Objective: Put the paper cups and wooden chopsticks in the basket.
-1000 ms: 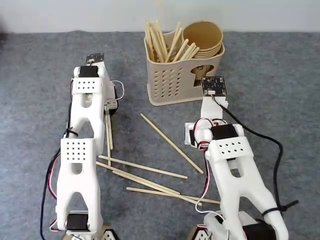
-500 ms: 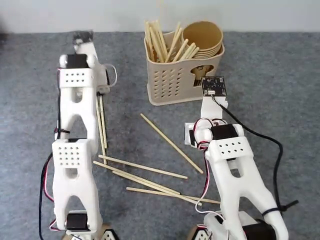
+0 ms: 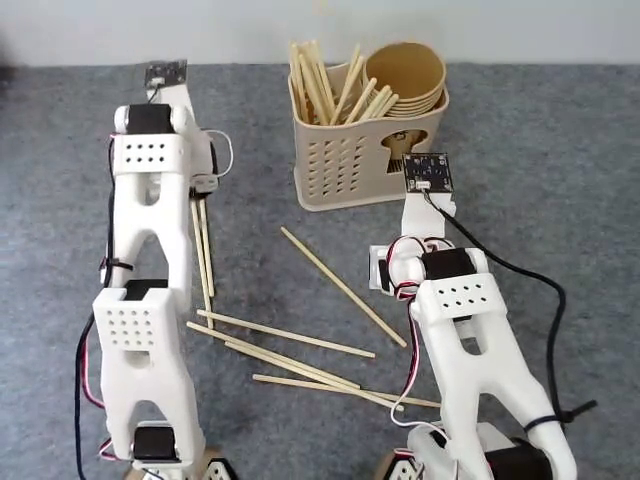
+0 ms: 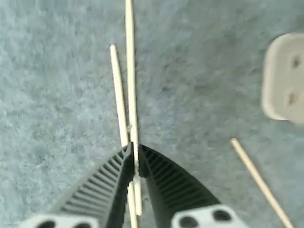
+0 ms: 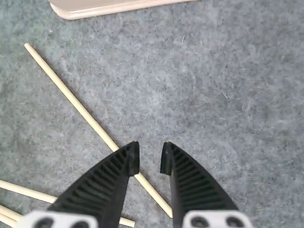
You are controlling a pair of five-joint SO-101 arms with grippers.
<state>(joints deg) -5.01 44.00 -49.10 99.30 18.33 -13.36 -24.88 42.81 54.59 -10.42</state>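
the left pincer (image 4: 134, 159) is closed tight on nothing, above a pair of chopsticks (image 4: 128, 90). the two sticks lie side by side beneath its ribbed jaws and run out ahead of it over the grey counter (image 4: 57, 95). in the high view the pair lies along the inner side of the left arm, well to the left of the basket (image 3: 350, 170).

the right pincer (image 5: 149, 159) has its jaws a narrow gap apart and holds nothing. it hangs just over a long chopstick (image 5: 76, 102) that lies slantwise on the counter and passes under one jaw tip. the lower edge of the basket shows near it in the right wrist view.

the basket stands at the far side of the counter, between the two arms and close to the wall. the paper cups (image 3: 405, 70) sit nested in one stack in its right part. a bundle of chopsticks (image 3: 320, 80) leans upright in its left part, some tilted against the cups.

several loose chopsticks (image 3: 290, 345) lie flat between the arms' near ends, crossing one another at shallow angles. the long chopstick lies just beyond them, towards the basket.
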